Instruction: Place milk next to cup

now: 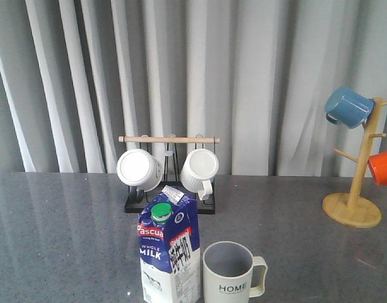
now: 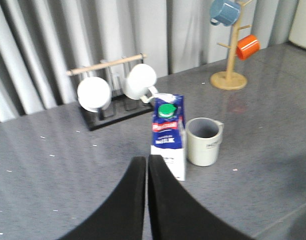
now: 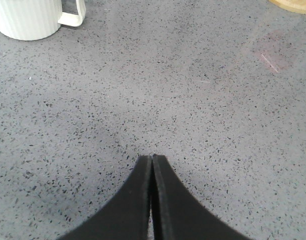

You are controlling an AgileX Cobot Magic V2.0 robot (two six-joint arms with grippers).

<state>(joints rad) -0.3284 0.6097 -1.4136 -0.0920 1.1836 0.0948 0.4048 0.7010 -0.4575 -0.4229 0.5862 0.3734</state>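
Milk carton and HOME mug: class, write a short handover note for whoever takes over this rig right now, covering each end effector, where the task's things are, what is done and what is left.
Left end effector: shut, empty, clear of the milk carton.
Right end effector: shut, empty, over bare grey table.
Milk carton: upright on the table, green cap on, just left of the HOME mug in the front view. The left wrist view shows a narrow gap or light contact; I cannot tell which.
HOME mug: upright, handle to the right.
Done: milk stands next to the cup.
Left: nothing on placement, it seems; keep both arms away from the pair.
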